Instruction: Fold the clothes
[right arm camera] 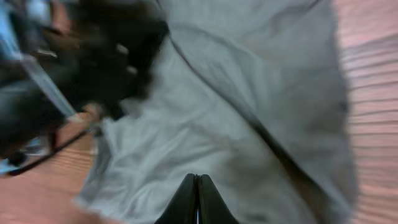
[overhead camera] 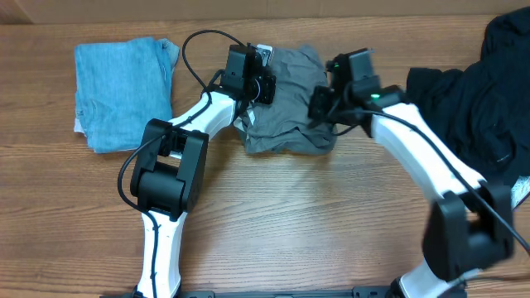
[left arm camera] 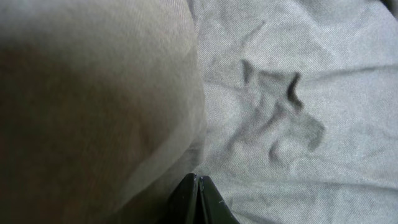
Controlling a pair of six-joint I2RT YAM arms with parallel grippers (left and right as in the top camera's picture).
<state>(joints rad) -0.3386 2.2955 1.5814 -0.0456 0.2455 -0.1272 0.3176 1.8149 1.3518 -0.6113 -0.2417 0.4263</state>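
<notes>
Setting: wooden table (overhead camera: 331, 223), seen from above, with two white arms reaching in.
Gray garment (overhead camera: 290, 116): rumpled at the table's centre, between both arms and creased across its middle.
Left gripper (overhead camera: 267, 87): at the garment's upper-left edge. Its fingers are pressed together, and whether a fold is pinched between them cannot be told.
Right gripper (overhead camera: 323, 103): at the garment's right edge, its fingers closed tip to tip over the gray fabric.
Blue cloth (overhead camera: 120, 91): folded flat, well to the left.
Dark clothes (overhead camera: 489, 91): heaped at the far right.
</notes>
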